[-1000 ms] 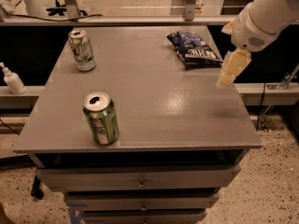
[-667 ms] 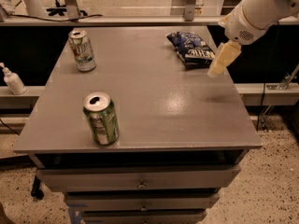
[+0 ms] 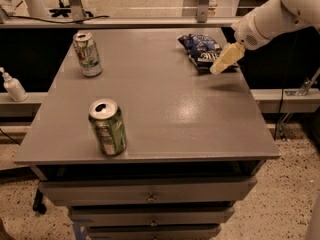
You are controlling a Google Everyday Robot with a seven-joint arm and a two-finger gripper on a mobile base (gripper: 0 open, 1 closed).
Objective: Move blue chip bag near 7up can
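Hovering gripper (image 3: 219, 67) at bag (image 3: 199, 48); two cans (image 3: 87, 54) (image 3: 107, 128)

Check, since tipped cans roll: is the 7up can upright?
Upright: the 7up can stands on its base, top up. The gripper is beside the blue chip bag.
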